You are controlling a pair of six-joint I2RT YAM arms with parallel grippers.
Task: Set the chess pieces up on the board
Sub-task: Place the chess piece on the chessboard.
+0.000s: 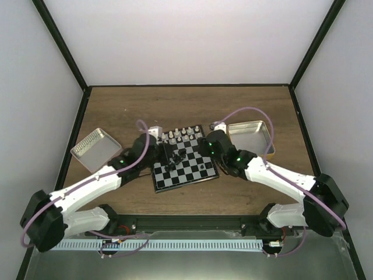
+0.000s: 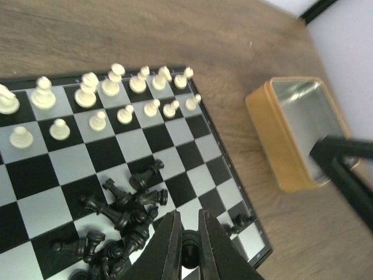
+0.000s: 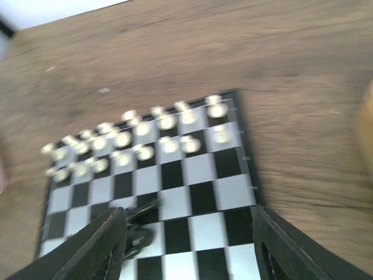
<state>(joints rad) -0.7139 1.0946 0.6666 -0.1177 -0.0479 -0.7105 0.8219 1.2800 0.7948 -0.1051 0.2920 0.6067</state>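
Both arms over the board, black side unset.

Brown wooden bench [image 1: 186, 105] carries a small black-and-grey checked chessboard [image 1: 192, 173] at centre, with a silvery rectangular tin [image 1: 96, 150] to its left and a gold rectangular tin [image 1: 259, 125] to its right. Left pincer [image 2: 189, 224] is clenched on one of the tiny black chess pieces [image 2: 122, 219], and most of the rest lie tumbled in a heap on mid-board squares. Right pincer [image 3: 187, 233] hangs released above the board. Tiny cream chess pieces [image 2: 116, 87] stand in two rows along the far edge.
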